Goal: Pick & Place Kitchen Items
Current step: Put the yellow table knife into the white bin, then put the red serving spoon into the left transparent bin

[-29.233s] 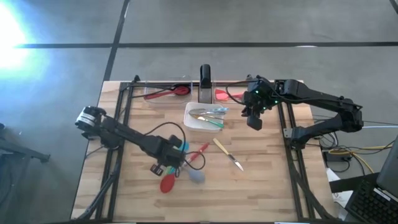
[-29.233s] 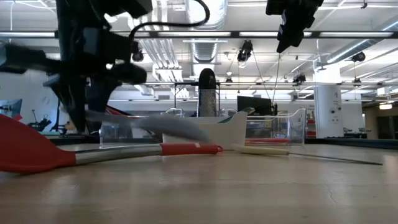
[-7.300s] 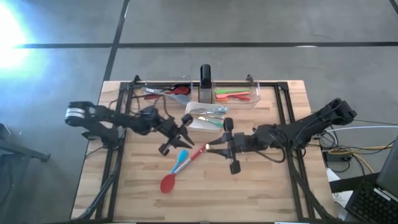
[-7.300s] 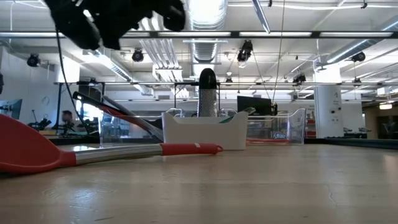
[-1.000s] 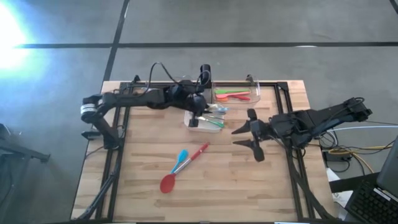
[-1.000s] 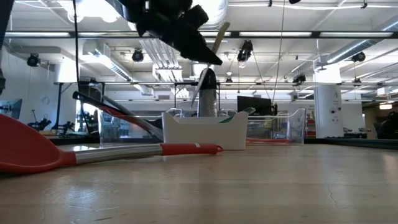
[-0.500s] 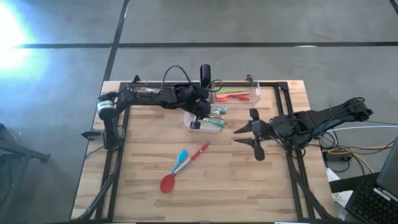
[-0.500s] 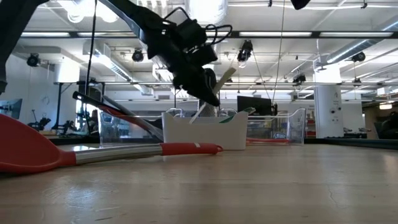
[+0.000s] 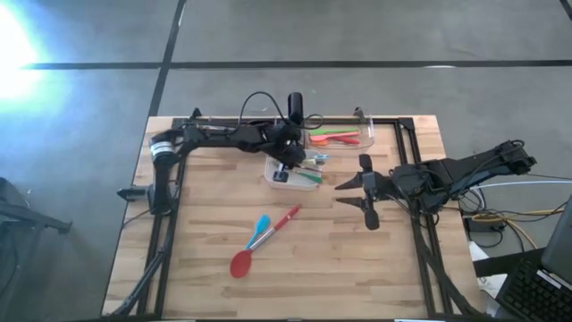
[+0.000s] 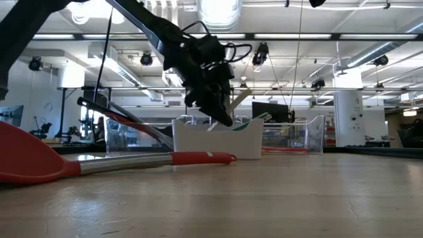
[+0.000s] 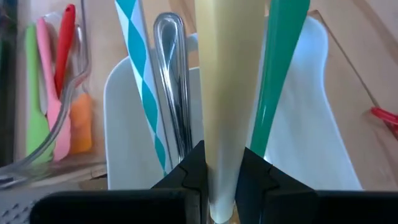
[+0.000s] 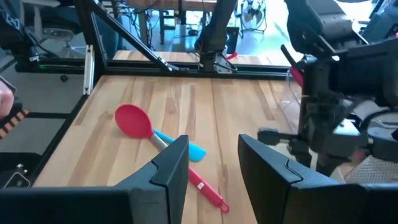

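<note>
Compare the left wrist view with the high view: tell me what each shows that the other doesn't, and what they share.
Only the left wrist view: the left gripper shut on a cream handle, with a metal spoon and a striped handle beside it.

Only the high view: the right gripper open over bare table, plus the red spoon and blue spoon lying crossed there.

Both: the white dish with a green handle, and the clear bin of coloured utensils.
</note>
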